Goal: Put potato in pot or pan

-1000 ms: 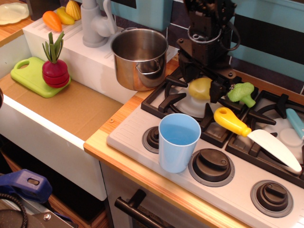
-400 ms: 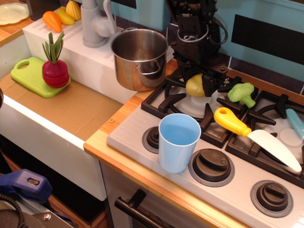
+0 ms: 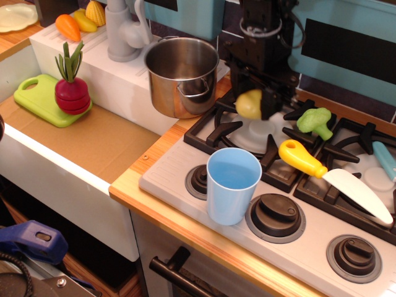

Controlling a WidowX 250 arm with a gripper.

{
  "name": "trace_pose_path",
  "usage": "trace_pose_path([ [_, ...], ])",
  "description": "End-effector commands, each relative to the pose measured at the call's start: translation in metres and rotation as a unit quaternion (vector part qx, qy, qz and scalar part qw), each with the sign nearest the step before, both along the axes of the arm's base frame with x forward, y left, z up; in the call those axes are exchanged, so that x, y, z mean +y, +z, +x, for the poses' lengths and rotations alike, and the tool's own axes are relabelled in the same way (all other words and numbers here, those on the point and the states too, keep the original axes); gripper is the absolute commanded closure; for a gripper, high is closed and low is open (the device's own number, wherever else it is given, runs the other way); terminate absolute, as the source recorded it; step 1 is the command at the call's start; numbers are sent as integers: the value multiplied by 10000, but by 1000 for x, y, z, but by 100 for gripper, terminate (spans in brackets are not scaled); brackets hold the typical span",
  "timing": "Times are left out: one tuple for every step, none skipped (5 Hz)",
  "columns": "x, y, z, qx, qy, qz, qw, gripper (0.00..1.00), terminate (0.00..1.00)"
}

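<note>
The potato (image 3: 249, 104), a smooth yellow oval toy, hangs in my black gripper (image 3: 255, 104), lifted clear above the left rear burner of the toy stove. The gripper is shut on it, one finger hidden behind the potato. The shiny steel pot (image 3: 182, 75) stands upright and looks empty on the white counter just left of the stove, a short way left of the gripper. The arm rises straight up behind the potato.
A light-blue cup (image 3: 232, 184) stands at the stove's front. A yellow-handled toy knife (image 3: 331, 174) and green broccoli (image 3: 315, 121) lie to the right. A grey faucet (image 3: 125, 30) stands behind the pot. A sink with a green board and radish (image 3: 70, 90) is at left.
The gripper has risen and moved slightly left, lifting the potato off the burner toward the pot. Nothing else has moved.
</note>
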State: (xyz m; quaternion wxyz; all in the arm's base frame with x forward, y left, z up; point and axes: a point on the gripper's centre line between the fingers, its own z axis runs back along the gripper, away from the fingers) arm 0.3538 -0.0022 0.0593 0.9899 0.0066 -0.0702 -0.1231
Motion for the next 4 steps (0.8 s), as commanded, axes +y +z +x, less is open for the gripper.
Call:
trace_pose_path([
  [23,57,14,-292,47,269,9992,100,0],
  [43,69,13,-163,385,514,9978,100,0],
  [63,80,11,-204,414,800,9957,100,0],
  [82,81,12,-320,455,976,9937,100,0],
])
